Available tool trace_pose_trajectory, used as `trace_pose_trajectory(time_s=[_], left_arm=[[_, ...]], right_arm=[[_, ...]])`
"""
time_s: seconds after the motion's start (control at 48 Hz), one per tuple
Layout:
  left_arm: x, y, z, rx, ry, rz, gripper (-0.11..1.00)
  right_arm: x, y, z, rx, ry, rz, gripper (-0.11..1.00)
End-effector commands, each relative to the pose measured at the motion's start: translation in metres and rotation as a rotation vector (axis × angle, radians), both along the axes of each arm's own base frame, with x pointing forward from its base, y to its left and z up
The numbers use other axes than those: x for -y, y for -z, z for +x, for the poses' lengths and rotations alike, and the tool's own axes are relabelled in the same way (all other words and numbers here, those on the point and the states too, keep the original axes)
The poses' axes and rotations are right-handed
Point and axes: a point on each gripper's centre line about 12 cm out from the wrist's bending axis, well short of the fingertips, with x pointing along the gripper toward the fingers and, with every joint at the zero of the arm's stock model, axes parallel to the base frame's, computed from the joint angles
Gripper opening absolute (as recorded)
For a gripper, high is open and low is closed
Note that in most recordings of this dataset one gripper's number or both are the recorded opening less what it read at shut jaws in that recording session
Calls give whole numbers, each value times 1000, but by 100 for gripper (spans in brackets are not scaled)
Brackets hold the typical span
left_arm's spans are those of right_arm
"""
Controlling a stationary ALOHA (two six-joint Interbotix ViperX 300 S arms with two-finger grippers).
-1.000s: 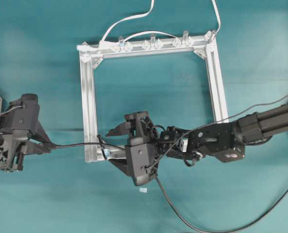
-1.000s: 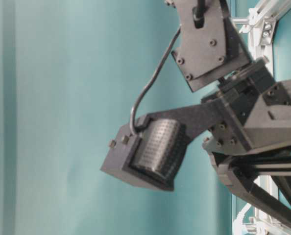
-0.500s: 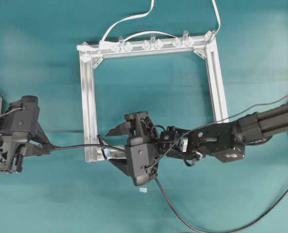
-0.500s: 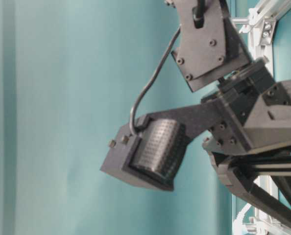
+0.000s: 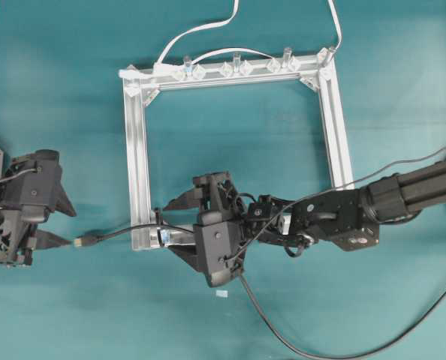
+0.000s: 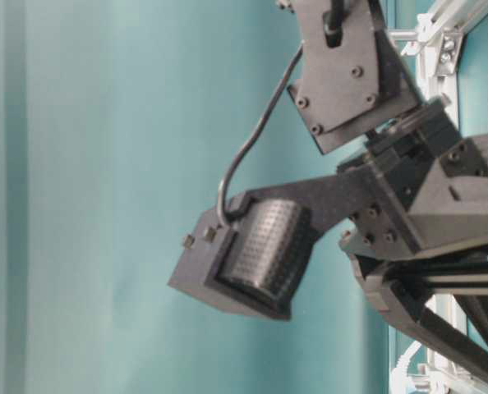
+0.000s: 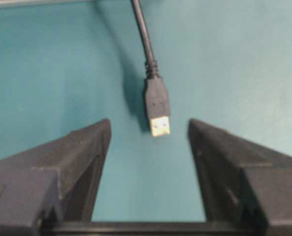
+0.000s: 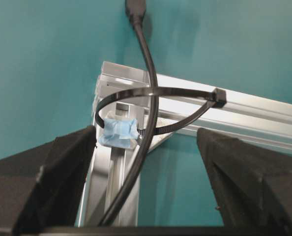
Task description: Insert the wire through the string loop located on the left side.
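Left gripper [image 5: 54,222] jaws parted, wire [image 7: 157,103] released, threaded through string loop [image 8: 156,110].

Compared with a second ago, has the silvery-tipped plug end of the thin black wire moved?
Yes. In the overhead view the plug has dropped out of the left gripper, now open, and lies nearer the aluminium frame than before, on the teal table.
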Motion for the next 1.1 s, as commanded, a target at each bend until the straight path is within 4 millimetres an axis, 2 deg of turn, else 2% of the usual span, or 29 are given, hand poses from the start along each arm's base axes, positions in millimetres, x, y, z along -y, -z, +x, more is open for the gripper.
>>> trace_pose_trajectory(time_s=[0.0,0.271,0.542,0.771,1.083], left_arm=[[2,-4,3,14,8,-1,61],[2,-9,5,37,16,3,61],[-1,-23,8,103,29,14,60],[-16,-36,13,165,-2,40,60],[-34,-50,11,243,-31,79,60]], right_arm=[[-1,-17,4,45,2,6,86],[0,-23,2,53,2,6,86],[10,-37,-12,77,21,2,86],[25,-55,-24,106,50,5,86],[31,-59,-34,106,61,7,86]])
